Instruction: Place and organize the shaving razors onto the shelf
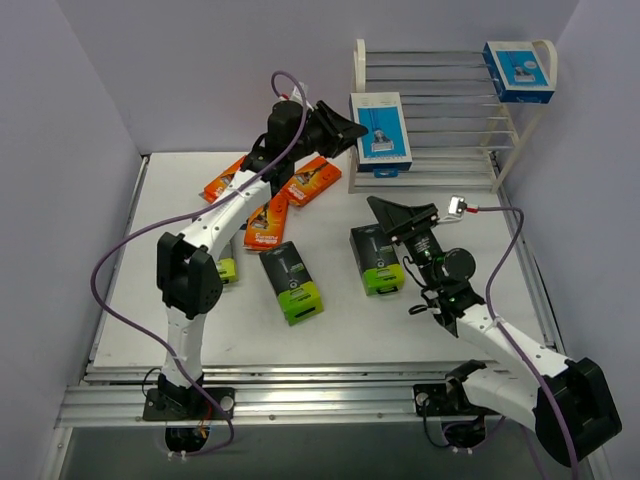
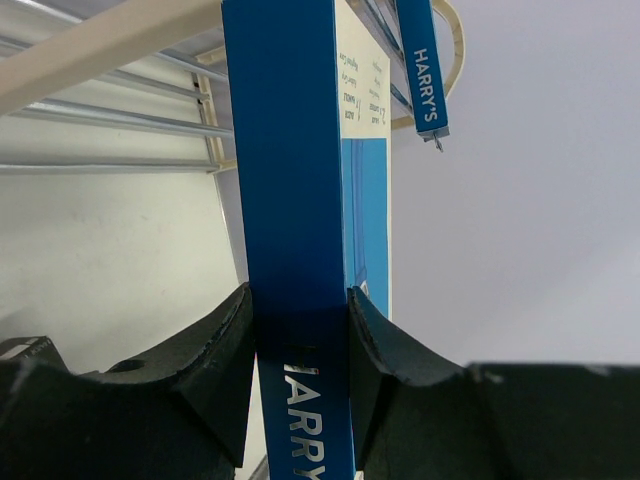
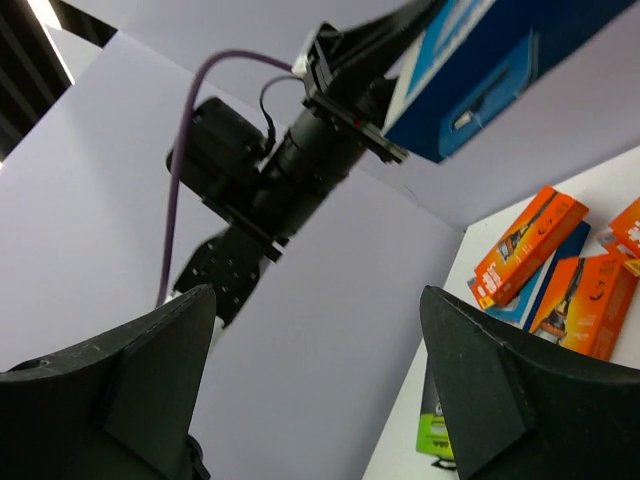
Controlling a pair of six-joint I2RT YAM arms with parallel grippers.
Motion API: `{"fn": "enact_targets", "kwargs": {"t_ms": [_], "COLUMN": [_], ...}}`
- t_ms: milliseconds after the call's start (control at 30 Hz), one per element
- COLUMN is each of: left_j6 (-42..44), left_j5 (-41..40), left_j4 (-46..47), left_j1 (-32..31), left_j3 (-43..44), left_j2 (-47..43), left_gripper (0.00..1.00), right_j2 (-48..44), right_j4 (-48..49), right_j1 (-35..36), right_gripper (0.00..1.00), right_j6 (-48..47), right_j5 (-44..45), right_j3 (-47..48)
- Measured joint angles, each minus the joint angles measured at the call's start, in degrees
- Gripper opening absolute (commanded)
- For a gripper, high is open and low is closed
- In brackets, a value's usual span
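Alignment matters: left gripper [image 1: 350, 128], clamped on 1 flat blue-and-white razor pack [image 1: 381, 125], should square it onto the cream-white metal-rod shelf [image 1: 450, 105], left side; right gripper [image 1: 405, 213] gapes empty.

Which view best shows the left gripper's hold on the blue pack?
Left wrist: the left gripper clamps the blue pack at its sides. Top view shows its face at the shelf; right wrist catches only part.

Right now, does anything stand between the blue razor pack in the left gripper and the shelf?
Nothing visible does. The left gripper holds the blue razor pack at the left side of the shelf; the other blue pack sits on its top right end, aside.
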Motion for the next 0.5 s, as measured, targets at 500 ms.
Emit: {"fn": "enact_targets", "kwargs": {"t_ms": [500], "left_j6": [-7.1], "left_j5": [-0.7], "left_j4": [10.4], "left_j1": [-1.8], "left_j3": [-10.8], "left_j2": [-6.2], "left_gripper": [0.02], "right_j2": [5.1], "right_j4": [-5.5], "right_j1": [-0.3], "right_gripper": [0.74], "right_j6": [0.7], "right_j5": [10.9], "right_j3": [8.0]}}
